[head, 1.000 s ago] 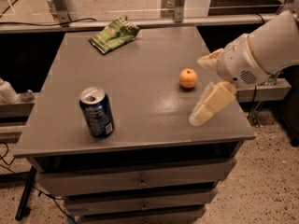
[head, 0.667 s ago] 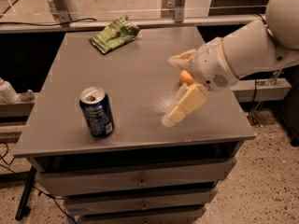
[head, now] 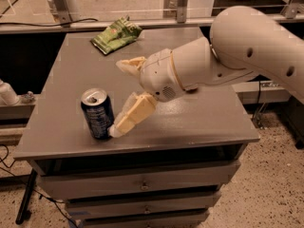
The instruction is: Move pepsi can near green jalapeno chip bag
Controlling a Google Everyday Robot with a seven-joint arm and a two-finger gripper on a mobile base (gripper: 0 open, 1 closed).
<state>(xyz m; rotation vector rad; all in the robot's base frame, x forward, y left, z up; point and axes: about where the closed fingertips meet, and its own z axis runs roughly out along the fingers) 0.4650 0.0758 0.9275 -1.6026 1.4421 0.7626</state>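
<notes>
Pepsi can [head: 97,114] against the wide-spread end effector's [head: 117,99] lower fingertip [head: 116,130]

A grey counter [head: 199,122] stands on a speckled floor [head: 275,184], with drawers [head: 142,186] stacked under its top. Behind it a pale ledge [head: 42,26] carries metal posts [head: 61,1]. A white object [head: 7,93] sits at the left, above a black leg [head: 26,196]. The gripper [head: 118,98] hangs over the counter's front left, fingers [head: 135,114] spread.
</notes>
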